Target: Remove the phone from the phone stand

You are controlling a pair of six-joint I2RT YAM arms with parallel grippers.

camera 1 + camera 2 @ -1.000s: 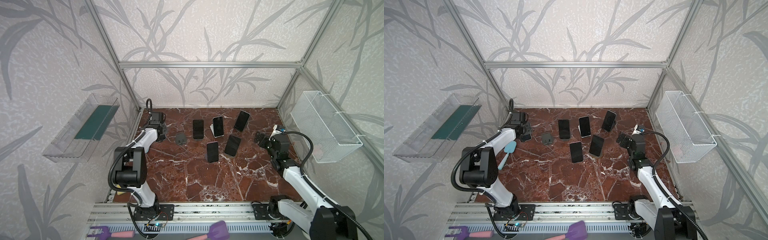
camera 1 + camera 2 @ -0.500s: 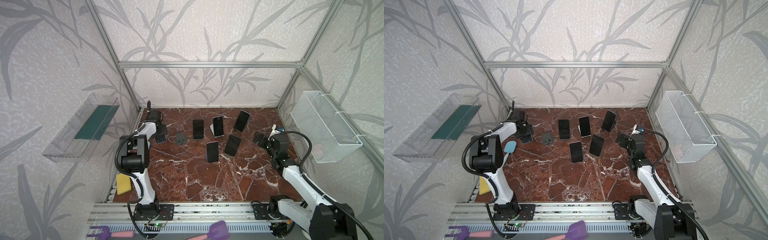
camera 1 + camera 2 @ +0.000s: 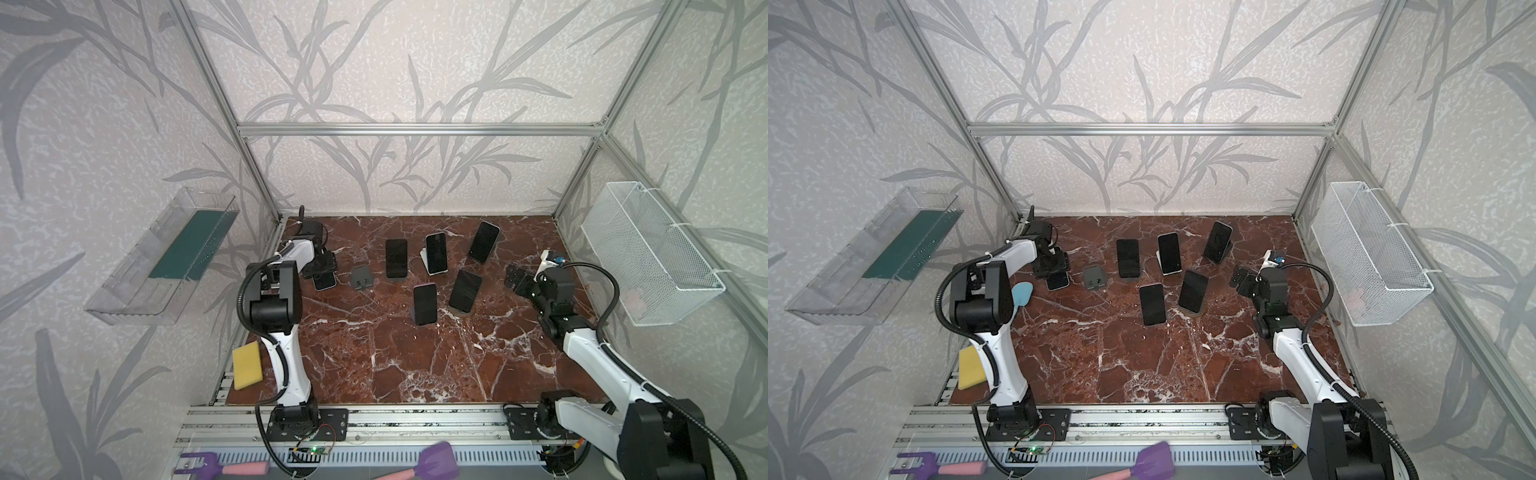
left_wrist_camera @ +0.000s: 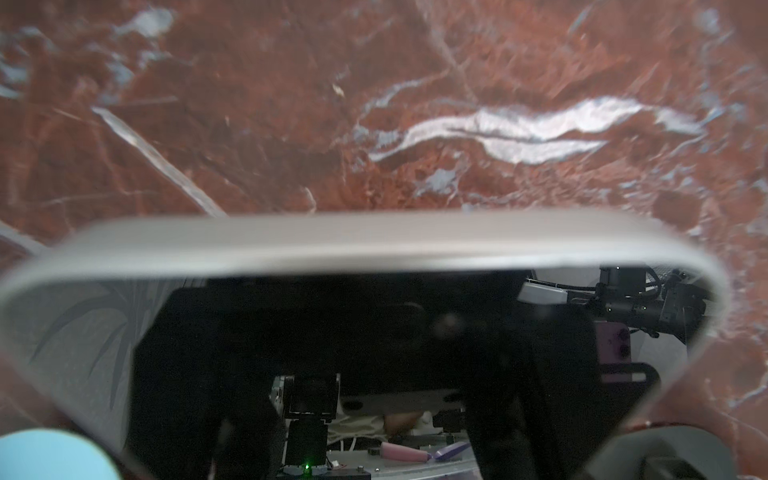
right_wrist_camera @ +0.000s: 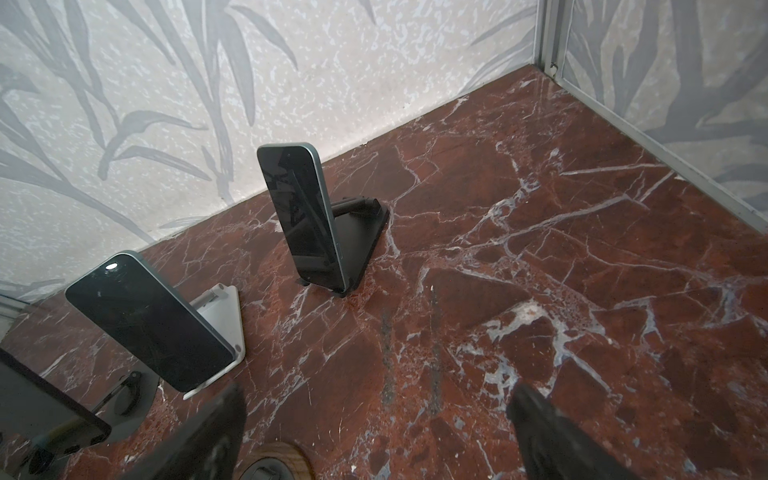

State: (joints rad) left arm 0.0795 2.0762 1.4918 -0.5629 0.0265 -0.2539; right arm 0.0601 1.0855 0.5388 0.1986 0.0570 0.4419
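At far left, the left gripper [image 3: 322, 271] is closed on the black silver-edged phone [image 3: 325, 282], just left of the empty dark grey stand [image 3: 360, 277]. A weak hold may drop it on the red marble table [image 3: 415, 365]. The right gripper [image 5: 378, 395] waits open.

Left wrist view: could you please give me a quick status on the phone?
Left gripper shut on phone, off the grey stand. Right gripper open, empty. Blue spatula close by.

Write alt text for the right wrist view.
A dark phone leans on a black stand on the red marble table, near the wall. Nearer, a second phone leans on a white stand. The open right claw frames the foreground.
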